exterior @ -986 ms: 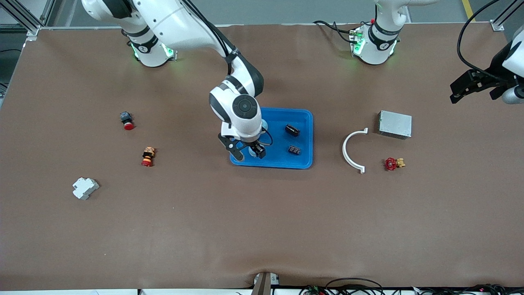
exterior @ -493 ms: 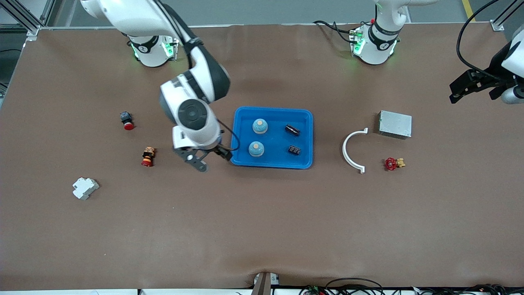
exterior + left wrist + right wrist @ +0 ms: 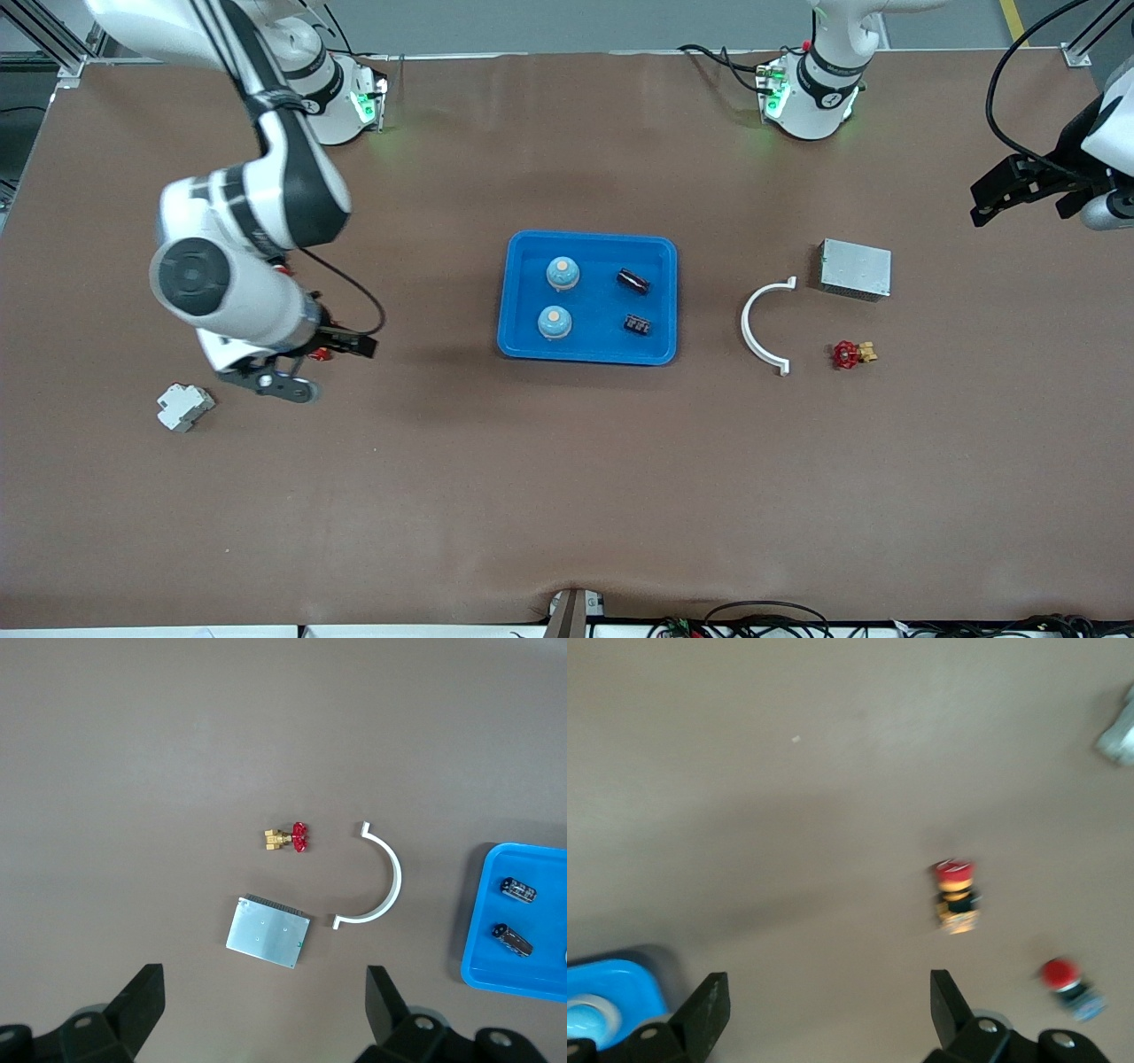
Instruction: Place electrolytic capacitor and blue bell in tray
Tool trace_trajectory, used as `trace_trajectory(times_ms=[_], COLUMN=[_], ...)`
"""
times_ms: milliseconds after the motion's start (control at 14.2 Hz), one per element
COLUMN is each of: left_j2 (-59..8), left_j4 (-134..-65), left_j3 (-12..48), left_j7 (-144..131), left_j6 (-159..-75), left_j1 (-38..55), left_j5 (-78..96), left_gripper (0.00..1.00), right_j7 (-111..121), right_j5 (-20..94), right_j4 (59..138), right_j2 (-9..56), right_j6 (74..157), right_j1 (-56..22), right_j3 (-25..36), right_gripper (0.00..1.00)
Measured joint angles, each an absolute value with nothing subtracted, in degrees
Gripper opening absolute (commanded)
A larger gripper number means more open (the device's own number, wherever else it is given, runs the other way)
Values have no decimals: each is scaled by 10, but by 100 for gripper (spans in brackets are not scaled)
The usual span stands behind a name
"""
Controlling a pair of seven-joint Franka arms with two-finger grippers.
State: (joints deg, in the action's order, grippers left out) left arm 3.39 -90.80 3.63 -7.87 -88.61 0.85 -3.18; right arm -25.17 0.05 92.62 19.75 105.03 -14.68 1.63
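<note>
Brown matting covers a wide counter (image 3: 567, 478), with two white robot arms based along one long edge. Midway between the two arms sits the bright-blue tray (image 3: 586, 356). Inside it are two blue bells (image 3: 563, 273), one nearer the front camera (image 3: 555, 322) than the other, and beside them two small black electrolytic capacitors (image 3: 633, 281), likewise one nearer the camera (image 3: 638, 324).

At the right arm's end of the counter, the right gripper (image 3: 310, 363) hangs in the air, well apart from the tray, with its jaws spread and holding nothing. Its wrist view shows the dark fingers (image 3: 704, 1014) wide apart. Below them lie a red-capped push button with an orange collar (image 3: 956, 895) and a second red-capped button on a dark base (image 3: 1068, 985). A white plastic block (image 3: 184, 406) lies on the counter just beside this gripper.

At the left arm's end, the left gripper (image 3: 1019, 188) waits high over the counter's edge, jaws spread and empty, its fingers (image 3: 142, 1001) wide apart in its wrist view. Under it lie a small grey metal box (image 3: 267, 940), a white half-ring clamp (image 3: 376, 881) and a red-handled brass valve (image 3: 288, 839), close together and between this gripper and the tray.
</note>
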Motion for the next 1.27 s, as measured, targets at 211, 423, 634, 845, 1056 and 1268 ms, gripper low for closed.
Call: trace_trajectory(times_ms=[211, 423, 634, 845, 1056, 1268], left_j2=[34, 35, 42, 42, 42, 42], left_j4=[-908, -907, -905, -906, -906, -906], left_j3=[35, 35, 35, 36, 37, 37], left_j7=[-79, -79, -78, -78, -78, -63], left_j6=[-886, -882, -876, -875, -875, -875], left_j1=[6, 5, -2, -5, -5, -4], left_j5=[-32, -32, -32, -32, -32, -32], left_gripper=[100, 100, 100, 100, 100, 100], right_j7=[-152, -77, -36, -15, 4, 11], right_j5=[-2, -7, -9, -10, -10, -10], right_j4=[930, 932, 933, 934, 935, 935], right_j2=[166, 133, 102, 70, 42, 20], right_j6=[1026, 1009, 989, 968, 956, 947], right_j1=[-96, -58, -31, -17, -3, 5], right_j3=[16, 16, 16, 16, 16, 16], right_gripper=[100, 100, 100, 100, 100, 100])
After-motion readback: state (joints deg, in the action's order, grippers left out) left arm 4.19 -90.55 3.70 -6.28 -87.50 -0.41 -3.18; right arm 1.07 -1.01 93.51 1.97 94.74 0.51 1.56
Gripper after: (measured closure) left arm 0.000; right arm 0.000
